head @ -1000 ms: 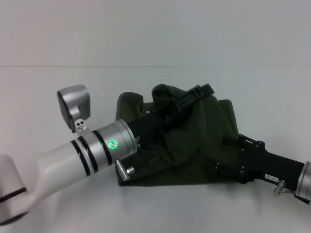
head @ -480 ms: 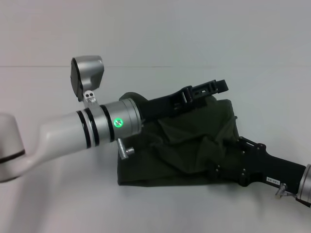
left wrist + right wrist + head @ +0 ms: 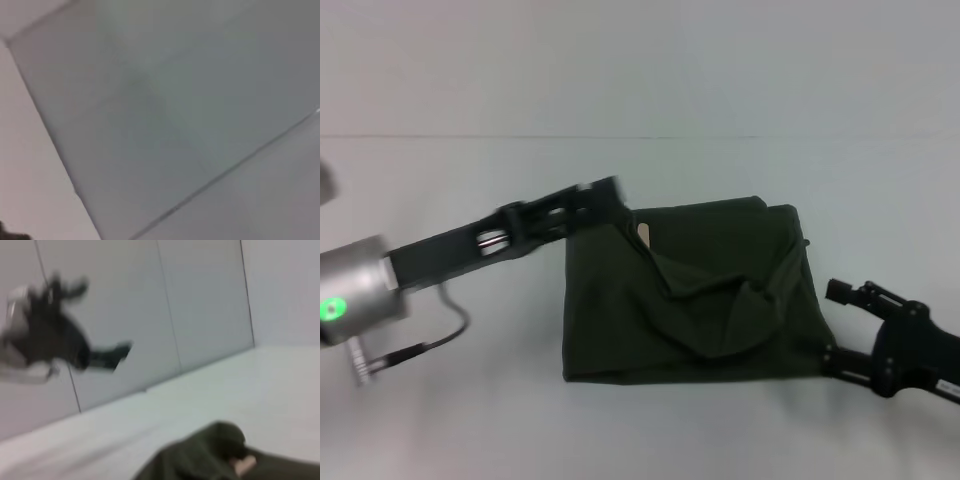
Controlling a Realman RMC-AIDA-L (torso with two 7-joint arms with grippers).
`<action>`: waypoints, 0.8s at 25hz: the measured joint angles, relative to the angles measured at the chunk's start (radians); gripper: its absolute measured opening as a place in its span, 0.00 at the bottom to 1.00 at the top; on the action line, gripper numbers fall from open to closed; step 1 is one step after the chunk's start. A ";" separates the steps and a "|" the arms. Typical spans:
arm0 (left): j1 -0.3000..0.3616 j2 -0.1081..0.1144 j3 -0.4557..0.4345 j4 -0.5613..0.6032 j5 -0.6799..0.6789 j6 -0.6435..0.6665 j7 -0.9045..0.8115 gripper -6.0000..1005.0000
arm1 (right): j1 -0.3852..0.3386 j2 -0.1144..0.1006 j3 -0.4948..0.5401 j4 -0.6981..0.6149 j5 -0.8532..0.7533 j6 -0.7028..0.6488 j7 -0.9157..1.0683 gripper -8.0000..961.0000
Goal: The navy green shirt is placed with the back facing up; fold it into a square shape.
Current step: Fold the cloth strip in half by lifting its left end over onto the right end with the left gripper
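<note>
lying on the white table (image 3: 440, 420), the navy green shirt (image 3: 700, 300) is now a compact, roughly square bundle, plain side up, with a loose ridge of cloth puckering near its middle and a small pale tag (image 3: 643, 234) peeking out at the upper left edge. both arms are pulling away from it: half a second ago the left arm was stretched across the cloth and the right one was resting on its right side. now the left gripper (image 3: 605, 190) is hanging just off the shirt's upper left corner, and its claw is apart. the right gripper (image 3: 850, 293) is sitting just beside the right edge, claw also apart. the fold is looking essentially finished, though the middle wrinkle may want smoothing.
</note>
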 joint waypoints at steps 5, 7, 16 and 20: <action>0.116 0.019 -0.075 0.011 0.006 0.107 0.141 0.94 | 0.008 -0.003 0.045 -0.110 -0.003 -0.090 0.209 0.94; 0.148 0.016 -0.076 0.012 0.011 0.131 0.189 0.94 | 0.034 0.003 0.034 -0.189 -0.034 -0.086 0.330 0.94; 0.146 0.034 -0.041 0.024 0.259 0.205 0.317 0.94 | 0.270 -0.045 -0.018 -0.551 -0.499 -0.141 0.954 0.94; 0.177 0.036 -0.052 0.045 0.293 0.211 0.436 0.94 | 0.397 -0.053 -0.038 -0.631 -0.718 -0.212 1.175 0.94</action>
